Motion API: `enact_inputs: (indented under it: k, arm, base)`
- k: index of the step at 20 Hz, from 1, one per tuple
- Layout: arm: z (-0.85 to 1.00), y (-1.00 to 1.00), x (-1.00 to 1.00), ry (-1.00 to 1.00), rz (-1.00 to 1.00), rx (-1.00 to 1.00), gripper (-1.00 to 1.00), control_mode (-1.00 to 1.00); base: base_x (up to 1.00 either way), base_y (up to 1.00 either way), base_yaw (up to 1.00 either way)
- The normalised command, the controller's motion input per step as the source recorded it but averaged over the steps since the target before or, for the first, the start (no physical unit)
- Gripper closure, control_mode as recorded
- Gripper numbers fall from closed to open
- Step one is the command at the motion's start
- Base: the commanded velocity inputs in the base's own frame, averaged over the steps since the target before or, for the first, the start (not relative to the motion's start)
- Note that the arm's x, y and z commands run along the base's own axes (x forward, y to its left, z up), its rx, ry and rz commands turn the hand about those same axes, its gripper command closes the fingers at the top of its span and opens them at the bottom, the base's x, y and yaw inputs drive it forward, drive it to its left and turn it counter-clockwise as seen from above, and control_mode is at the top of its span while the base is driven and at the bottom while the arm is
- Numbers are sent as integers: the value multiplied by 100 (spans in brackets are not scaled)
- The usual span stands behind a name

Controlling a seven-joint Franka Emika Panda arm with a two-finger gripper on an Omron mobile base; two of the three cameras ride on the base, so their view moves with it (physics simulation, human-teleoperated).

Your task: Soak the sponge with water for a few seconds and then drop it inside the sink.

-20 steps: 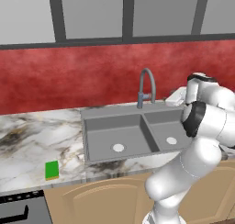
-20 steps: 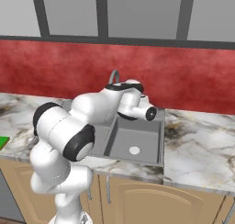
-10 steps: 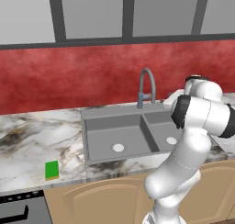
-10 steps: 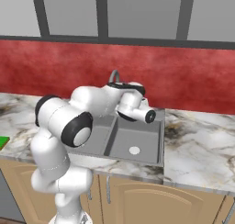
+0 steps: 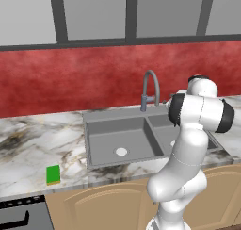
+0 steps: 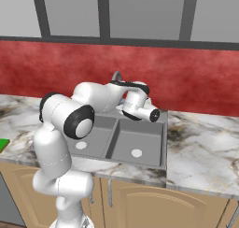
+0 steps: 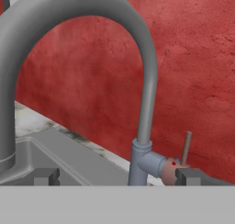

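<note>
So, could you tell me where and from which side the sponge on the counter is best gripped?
I'd grip the sponge across its two long side edges, coming straight down from above. It lies flat on the marble counter left of the sink, near the front edge, green face up, with nothing against it. It looks thin, so the open gripper, now at the faucet, should close low.
</note>
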Motion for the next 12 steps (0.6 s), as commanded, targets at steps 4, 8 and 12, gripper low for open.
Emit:
enact_inputs:
  k: [4,8,12]
  arm:
    - [0,0,23,0,1,0,-100,-100]
    - [0,0,23,0,0,0,-100,-100]
    - [0,0,20,0,0,0,-100,-100]
  base:
    - [0,0,0]
    - [0,0,0]
    - [0,0,0]
